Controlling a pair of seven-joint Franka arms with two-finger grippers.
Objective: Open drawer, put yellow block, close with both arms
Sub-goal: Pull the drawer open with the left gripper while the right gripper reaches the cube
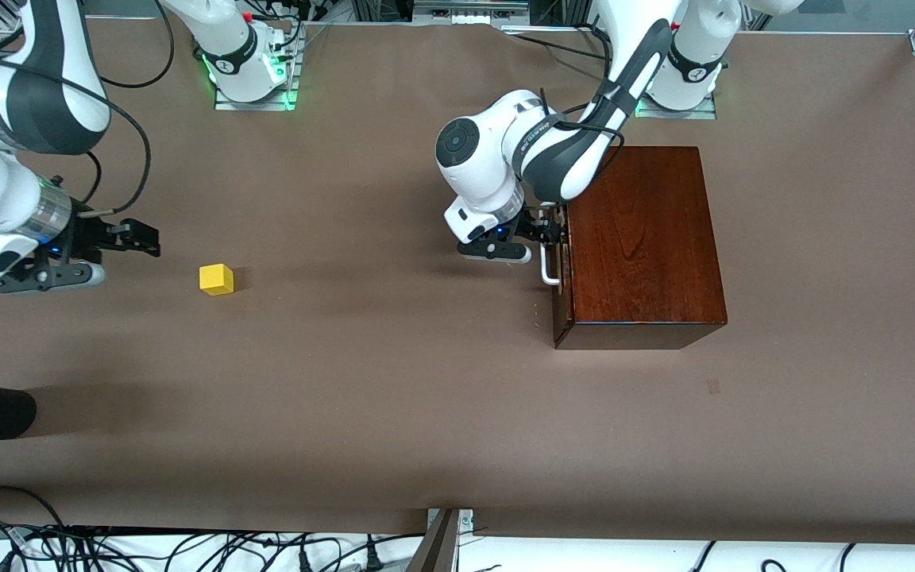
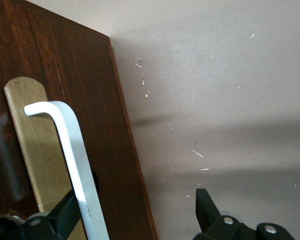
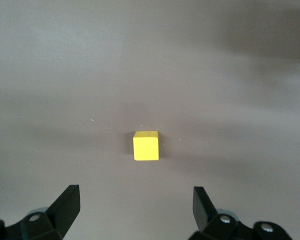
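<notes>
Over at the right arm's end of the worktop, the right claw hangs high over the brown surface with its black fingers spread wide apart and nothing between them. The right wrist view looks straight along it: the yellow block sits on the bare worktop ahead of the two fingertips, lined up with the gap between them and clear of both. From the front camera, the yellow block rests flat on the worktop, just beside the right claw and well apart from the wooden box.

Moving across to the left arm's end, the glossy dark mahogany box stands on the worktop, and its drawer is shut, the front flush with the box and facing the right arm's end. The white U-shaped handle sticks out from that front. The left claw is right up at the handle, in front of the drawer, the left arm bent down from its base above the box. In the left wrist view the fingers stand apart: one finger sits close against the white bar, between it and the brass-coloured plate on the drawer front, while the other finger hangs out over the open worktop. So the claw straddles the handle, not clamped on it.
</notes>
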